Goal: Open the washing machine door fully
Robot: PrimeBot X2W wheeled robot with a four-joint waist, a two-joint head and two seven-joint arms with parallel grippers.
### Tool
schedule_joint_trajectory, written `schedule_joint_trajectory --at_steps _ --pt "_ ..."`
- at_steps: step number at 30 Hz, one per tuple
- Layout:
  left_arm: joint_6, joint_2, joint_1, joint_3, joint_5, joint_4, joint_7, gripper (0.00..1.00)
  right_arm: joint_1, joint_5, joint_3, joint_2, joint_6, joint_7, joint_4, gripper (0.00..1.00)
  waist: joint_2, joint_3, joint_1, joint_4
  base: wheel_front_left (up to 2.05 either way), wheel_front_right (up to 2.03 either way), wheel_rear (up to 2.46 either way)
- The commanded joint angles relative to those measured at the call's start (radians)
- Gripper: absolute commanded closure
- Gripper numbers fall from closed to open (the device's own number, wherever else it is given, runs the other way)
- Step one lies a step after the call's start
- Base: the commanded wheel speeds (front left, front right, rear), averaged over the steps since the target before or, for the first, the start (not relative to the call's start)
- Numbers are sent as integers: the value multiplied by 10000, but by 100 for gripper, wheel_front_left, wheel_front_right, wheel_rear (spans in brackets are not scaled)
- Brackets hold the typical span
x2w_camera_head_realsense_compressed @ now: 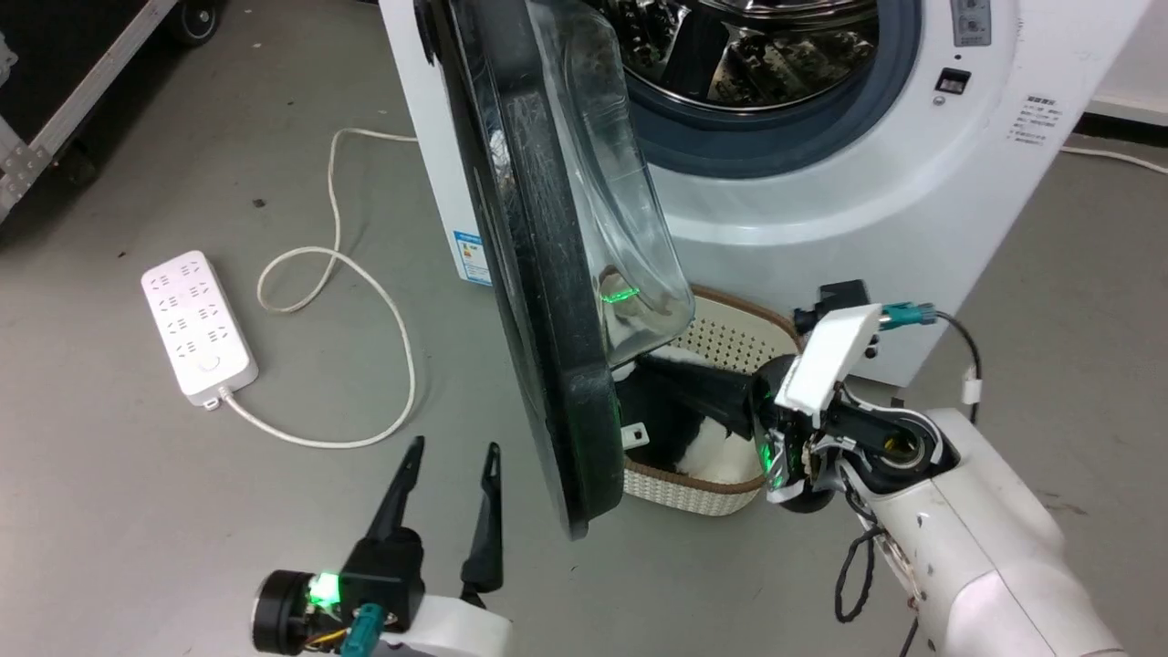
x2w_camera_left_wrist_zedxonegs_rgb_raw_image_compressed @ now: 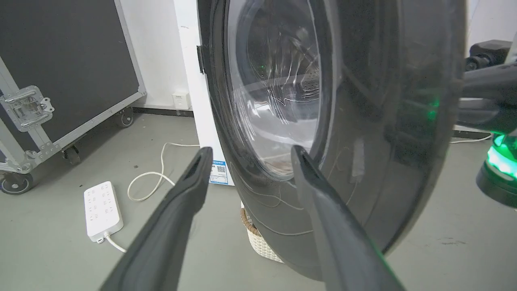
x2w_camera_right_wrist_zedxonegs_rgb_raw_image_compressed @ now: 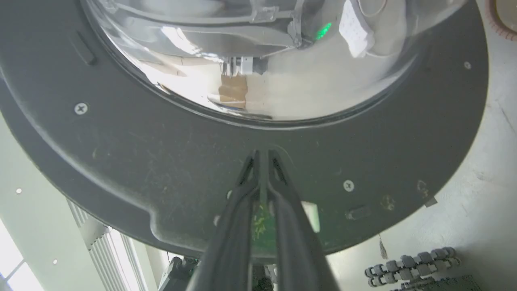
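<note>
Left gripper (x2w_camera_head_realsense_compressed: 453,447) is hovering, fingers spread and empty, near door (x2w_camera_head_realsense_compressed: 547,301), on its outer side. Door is standing swung well out from washer (x2w_camera_head_realsense_compressed: 821,210), edge-on in head view. Right gripper (x2w_camera_right_wrist_zedxonegs_rgb_raw_image_compressed: 263,152) is pressing clenched fingers against door's inner face, above basket (x2w_camera_head_realsense_compressed: 730,342).

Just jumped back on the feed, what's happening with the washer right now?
The robot is partway through opening the washing machine door. It stands partly open, edge-on to the head camera, with the steel drum exposed. The right gripper, fingers shut, is on the door's inner side, tips at the black rim below the glass bowl, apparently pushing outward. The left gripper hangs open outside the door, holding nothing. A laundry basket sits on the floor beneath the door.
</note>
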Motion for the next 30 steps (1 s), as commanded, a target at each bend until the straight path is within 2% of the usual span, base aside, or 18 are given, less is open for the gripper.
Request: schedule_joint_trajectory --at_steps 1,5,11,15,19,21,24,25,26,27,28,29,30 --pt "-6 84 -3 140 -38 -61 -53 0 -86 -121 -27 -36 10 -368 -15 0 0 -66 0 -89 0 0 0" --pt "-43 153 -10 317 -36 -83 -53 0 -65 -922 -204 -639 10 -1869 -760 0 0 -263 0 -365 0 0 0" --pt "-83 249 56 610 -99 -74 -53 0 981 -3458 -9 -2100 10 -4926 -3381 0 0 -658 0 -859 0 0 0" --pt "-139 351 153 811 -144 -85 -53 0 1848 -5756 45 -3192 10 -7118 -4659 0 0 -891 0 -1212 0 0 0" --pt "-133 414 304 942 -146 -186 -53 0 2843 -8641 -380 -3839 10 -8775 -5031 0 0 -1079 0 -1505 0 0 0" --pt "-142 462 371 1021 -163 -239 -53 0 3449 -10084 -1022 -3718 10 -9127 -5188 0 0 -1132 0 -1636 0 0 0" --pt "-207 532 482 1086 -187 -292 -53 0 4548 -11858 -2268 -3001 10 -9331 -5790 0 0 -1150 0 -1783 0 0 0" --pt "-207 532 482 1086 -187 -292 -53 0 4548 -11858 -2268 -3001 10 -9331 -5790 0 0 -1150 0 -1783 0 0 0" --pt "-255 549 540 1098 -219 -297 -53 0 5336 -12831 -3004 -2404 10 -9385 -6357 0 0 -1155 0 -1845 0 0 0" --pt "-255 549 540 1098 -219 -297 -53 0 5336 -12831 -3004 -2404 10 -9385 -6357 0 0 -1155 0 -1845 0 0 0" --pt "-274 558 567 1105 -232 -300 -53 0 5731 -13270 -3359 -2088 10 -9403 -6634 0 0 -1155 0 -1872 0 0 0" --pt "-307 575 610 1109 -250 -292 -53 0 6442 -14050 -3883 -1490 10 -9432 -7179 0 0 -1145 0 -1914 0 0 0" --pt "-307 575 610 1109 -250 -292 -53 0 6442 -14050 -3883 -1490 10 -9432 -7179 0 0 -1145 0 -1914 0 0 0"
